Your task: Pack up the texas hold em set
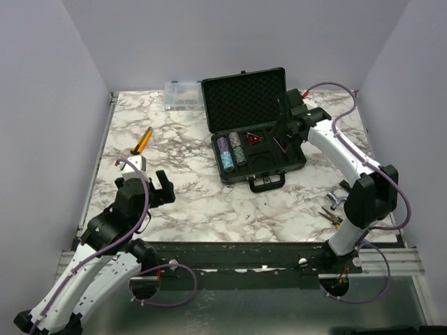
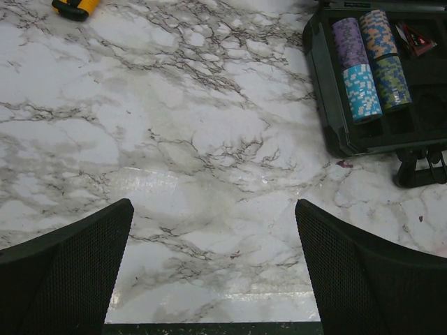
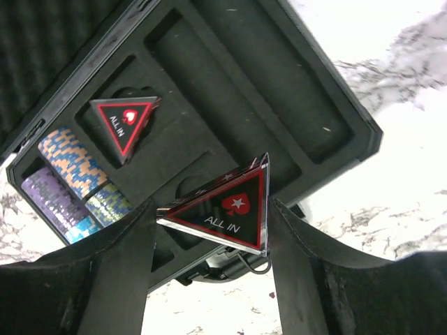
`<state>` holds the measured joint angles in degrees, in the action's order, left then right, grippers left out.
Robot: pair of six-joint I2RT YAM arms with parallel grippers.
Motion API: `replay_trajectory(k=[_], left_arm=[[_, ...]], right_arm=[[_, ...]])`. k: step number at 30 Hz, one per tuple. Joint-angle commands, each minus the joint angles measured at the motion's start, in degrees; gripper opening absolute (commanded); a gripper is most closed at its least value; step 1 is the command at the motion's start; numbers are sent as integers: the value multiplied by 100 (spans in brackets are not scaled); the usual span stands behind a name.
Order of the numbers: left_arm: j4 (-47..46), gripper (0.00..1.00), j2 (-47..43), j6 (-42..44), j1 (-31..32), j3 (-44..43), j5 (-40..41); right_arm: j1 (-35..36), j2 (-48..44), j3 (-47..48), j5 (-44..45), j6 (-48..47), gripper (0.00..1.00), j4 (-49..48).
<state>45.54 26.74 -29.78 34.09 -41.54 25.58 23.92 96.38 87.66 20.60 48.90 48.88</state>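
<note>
Step in hand: stowing of a loose piece, as judged. The right gripper carries one red-black "ALL IN" triangle above the slotted tray.
Right fingers: partly open and clamped on opposite sides of the held triangle. The piece sits tilted, with its printed face toward the wrist camera.
Right arm pose: stretched forward from the near-right edge of the worktop, with the wrist bent down over the right half of the briefcase.
Left gripper: fully spread and holding nothing. It hovers over bare worktop toward the near-left corner, well apart from the briefcase.
Briefcase: lies open toward the far edge, right of centre, with the lid raised on the far side and the handle facing the near edge.
Contents: chip stacks fill the left slots. The second triangle lies in a recess near the tray's middle.
Next move: lower the held triangle to a free recess, level it, then release. Which recess fits cannot be told.
Remaining, as judged: lid closure.
</note>
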Motion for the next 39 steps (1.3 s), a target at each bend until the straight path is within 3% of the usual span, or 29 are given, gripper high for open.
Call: replay_trajectory(k=[1, 7, 16, 39], left_arm=[[-24, 98, -86, -54, -25, 66, 218], [-17, 98, -116, -63, -25, 76, 229], [-25, 98, -105, -63, -23, 74, 241], [-19, 98, -168, -74, -28, 84, 316]], right_arm=[[-5, 361, 411, -750, -913, 1, -277], [-7, 845, 647, -1737, -1751, 0, -421], [3, 1415, 830, -2494, -2159, 1, -201], [288, 1681, 160, -2599, -3135, 1, -546]])
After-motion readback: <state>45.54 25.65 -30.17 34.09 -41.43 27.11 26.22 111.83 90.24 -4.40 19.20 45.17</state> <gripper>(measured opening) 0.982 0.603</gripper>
